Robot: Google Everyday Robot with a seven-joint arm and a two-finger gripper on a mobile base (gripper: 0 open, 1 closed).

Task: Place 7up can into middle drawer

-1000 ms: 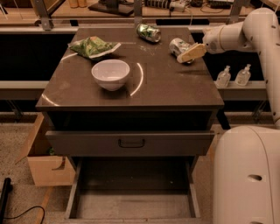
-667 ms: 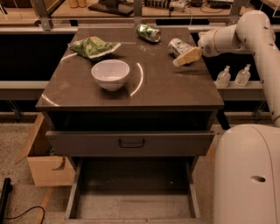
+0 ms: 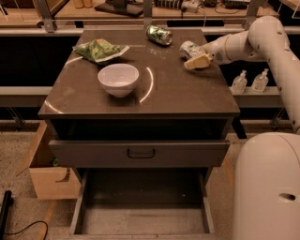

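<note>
A dark cabinet table stood on speckled flooring, a cardboard box beside its front left corner, a workbench beyond its far edge, the gripper over its far right corner.

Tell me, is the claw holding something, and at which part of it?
It cannot be told. The claw is against the side of the 7up can on the cabinet top; no clear hold shows.

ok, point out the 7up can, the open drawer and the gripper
7up can (image 3: 188,48): camera view, its silvery side.
open drawer (image 3: 140,220): camera view, bare floor.
gripper (image 3: 198,61): camera view, tan end, just in front of the can.
</note>
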